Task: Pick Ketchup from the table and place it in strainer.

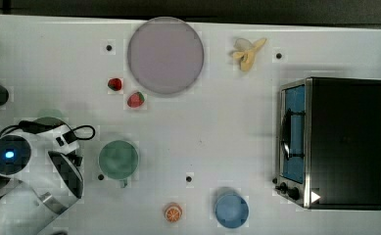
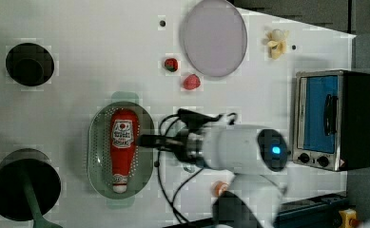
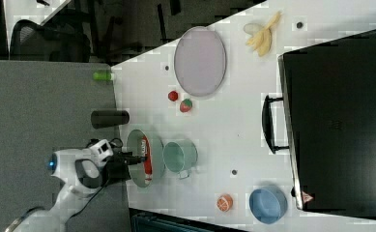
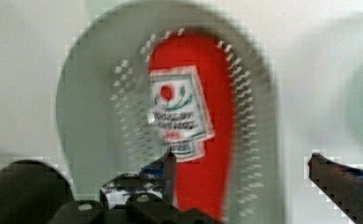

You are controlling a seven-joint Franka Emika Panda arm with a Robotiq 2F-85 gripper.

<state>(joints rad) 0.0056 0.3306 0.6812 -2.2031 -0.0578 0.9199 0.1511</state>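
White worktop point(image 1: 217, 137) is noted carrying one strainer point(image 2: 97, 156) with one Ketchup point(image 2: 122, 147) bottle laid flat inside it. One end effector point(image 4: 242, 163) is held above the strainer, jaws spread wide, nothing gripped. Two strawberries point(image 1: 135, 99), one plate point(image 1: 165, 55) and one green cup point(image 1: 118, 159) are counted.

Bright, even light; blurred wrist view.

Grey floor point(image 3: 45, 96) borders the white tabletop; a dark office chair point(image 3: 45, 41) stands beyond.
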